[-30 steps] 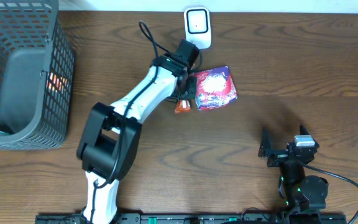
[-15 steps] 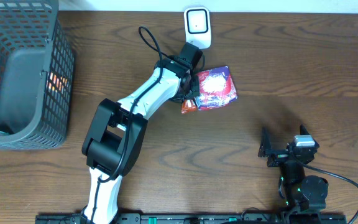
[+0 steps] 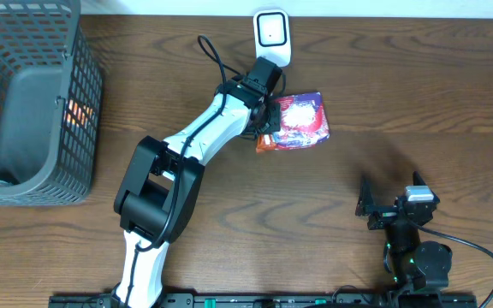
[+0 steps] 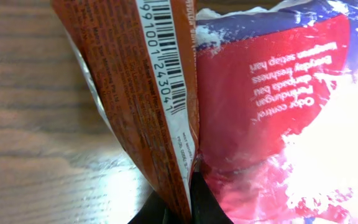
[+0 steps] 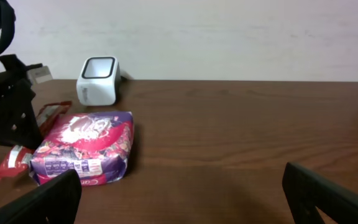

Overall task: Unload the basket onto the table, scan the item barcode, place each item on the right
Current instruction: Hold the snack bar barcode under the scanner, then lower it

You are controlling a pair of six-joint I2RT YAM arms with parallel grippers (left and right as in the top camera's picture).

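Observation:
A white barcode scanner (image 3: 272, 36) stands at the table's far edge and also shows in the right wrist view (image 5: 98, 81). Just in front of it my left gripper (image 3: 268, 130) is shut on a thin orange packet (image 3: 267, 144). In the left wrist view the packet (image 4: 123, 106) hangs from the jaws (image 4: 182, 210) with its barcode strip (image 4: 161, 53) facing the camera. The packet's edge rests against a purple and red bag (image 3: 301, 120) lying flat. My right gripper (image 3: 385, 205) sits near the front right, open and empty (image 5: 182, 196).
A grey wire basket (image 3: 24, 103) stands at the left with something orange (image 3: 76, 109) inside. The purple and red bag (image 5: 86, 146) lies between the scanner and the right arm. A black cable (image 3: 208, 53) loops above the left wrist.
My left gripper has carried the orange packet a little to the right, up against the bag's left edge. The right arm has not moved.

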